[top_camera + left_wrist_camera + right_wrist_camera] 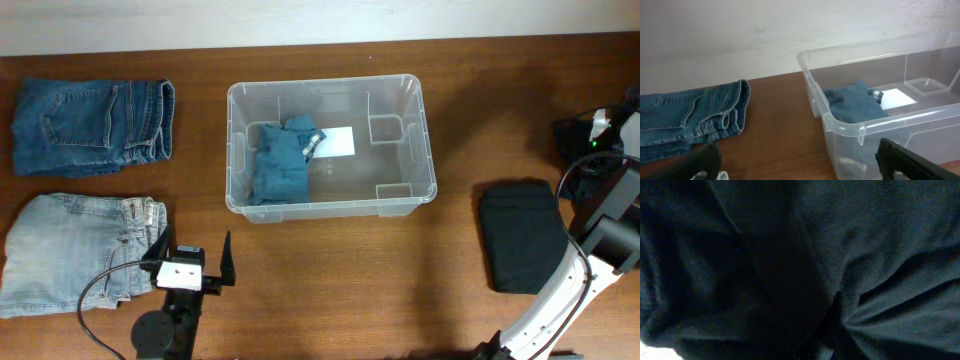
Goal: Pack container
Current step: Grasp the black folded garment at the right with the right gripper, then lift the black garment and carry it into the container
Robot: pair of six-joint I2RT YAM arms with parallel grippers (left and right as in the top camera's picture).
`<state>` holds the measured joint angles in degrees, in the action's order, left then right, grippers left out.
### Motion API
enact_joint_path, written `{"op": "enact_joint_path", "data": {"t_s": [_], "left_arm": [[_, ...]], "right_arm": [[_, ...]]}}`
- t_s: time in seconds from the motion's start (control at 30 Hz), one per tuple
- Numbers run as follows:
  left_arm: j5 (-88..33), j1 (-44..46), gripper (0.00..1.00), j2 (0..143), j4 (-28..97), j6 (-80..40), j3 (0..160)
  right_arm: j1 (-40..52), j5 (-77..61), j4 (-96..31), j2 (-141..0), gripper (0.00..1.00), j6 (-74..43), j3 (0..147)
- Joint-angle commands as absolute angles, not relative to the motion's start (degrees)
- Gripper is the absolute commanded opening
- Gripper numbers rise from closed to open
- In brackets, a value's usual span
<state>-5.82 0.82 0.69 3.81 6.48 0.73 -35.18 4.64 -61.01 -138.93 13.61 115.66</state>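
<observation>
While left end effector (196,248) gapes, right end effector untellable; container (330,82) label (338,141) unreadable.

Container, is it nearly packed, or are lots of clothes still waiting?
Just started. Done: one teal garment lies in the container. In hand: the right wrist view shows only bunched black fabric, so the black garment seems next. Still to pack: dark jeans and light jeans on the table.

Left gripper (193,258): black, on a white-plated wrist; we find its jaws spread wide, level, pointing forward. Right arm (562,288): white link slanting upward, black joints folded at far right; its jaws we cannot make out.
</observation>
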Motion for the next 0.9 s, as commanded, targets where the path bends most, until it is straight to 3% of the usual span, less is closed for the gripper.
{"op": "enact_joint_path", "data": {"t_s": [0.0, 0.1, 0.43, 0.7, 0.87], "left_arm": [[-6.24, 0.51, 0.99, 0.38, 3.95, 7.4, 0.49], [-6.24, 0.51, 0.99, 0.38, 3.95, 7.42, 0.49], [-6.24, 0.51, 0.99, 0.38, 3.95, 7.4, 0.49], [-6.24, 0.51, 0.99, 0.38, 3.95, 7.42, 0.49], [-6.24, 0.51, 0.99, 0.38, 3.95, 7.4, 0.49]], "right_arm": [[-33.78, -3.97, -61.49, -144.07, 0.11, 11.25, 114.37], [-33.78, -11.18, -63.9, -144.05, 0.04, 11.09, 117.75], [-33.47, -39.72, -83.35, -144.05, 0.04, 9.93, 149.53], [-30.37, -41.74, -96.95, -143.96, 0.04, 5.52, 177.93], [-25.1, -43.92, -97.32, -139.44, 0.04, 0.58, 179.96]]}}
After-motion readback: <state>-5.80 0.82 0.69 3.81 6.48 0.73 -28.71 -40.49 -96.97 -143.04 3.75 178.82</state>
